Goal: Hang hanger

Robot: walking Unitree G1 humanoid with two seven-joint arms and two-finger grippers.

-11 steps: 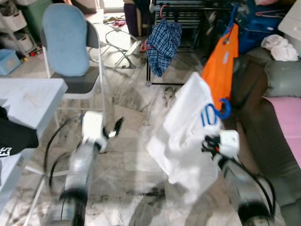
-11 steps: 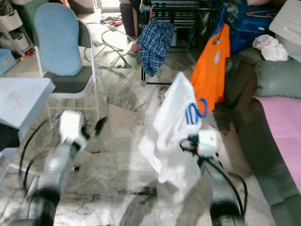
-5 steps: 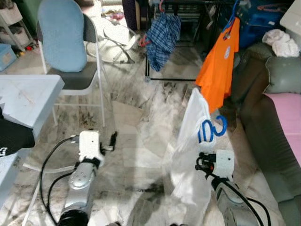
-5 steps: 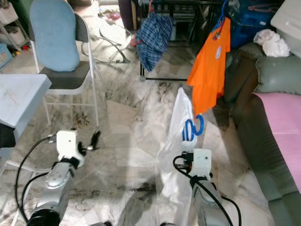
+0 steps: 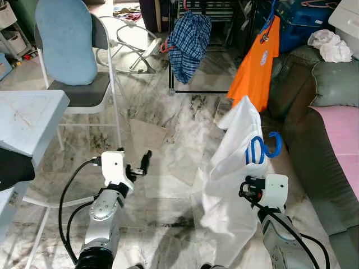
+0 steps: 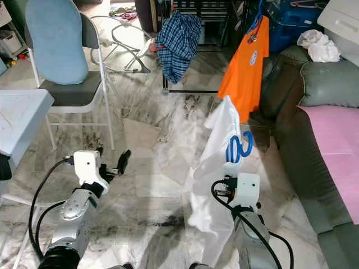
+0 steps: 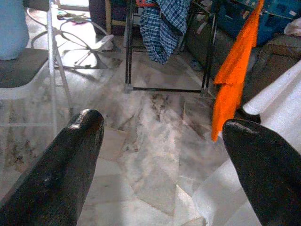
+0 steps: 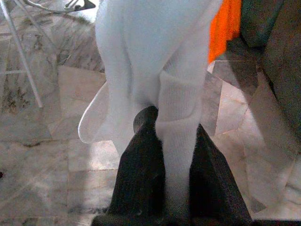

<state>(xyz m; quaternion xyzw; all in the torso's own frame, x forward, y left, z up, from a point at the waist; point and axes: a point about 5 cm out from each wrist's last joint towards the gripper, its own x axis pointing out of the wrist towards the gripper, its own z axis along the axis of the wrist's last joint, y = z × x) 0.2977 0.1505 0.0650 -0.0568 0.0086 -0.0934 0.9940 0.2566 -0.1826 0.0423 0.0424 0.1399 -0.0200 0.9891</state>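
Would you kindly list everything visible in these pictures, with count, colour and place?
white garment: one, white, on a blue hanger, held up over the floor
orange shirt: one, orange, hanging ahead on the right
checked shirt: one, blue plaid, on the black rack
chair: one, light blue back, ahead left
table: one, white, far left
sofa: one, grey-green, right
left gripper: open, empty
right gripper: shut on the garment
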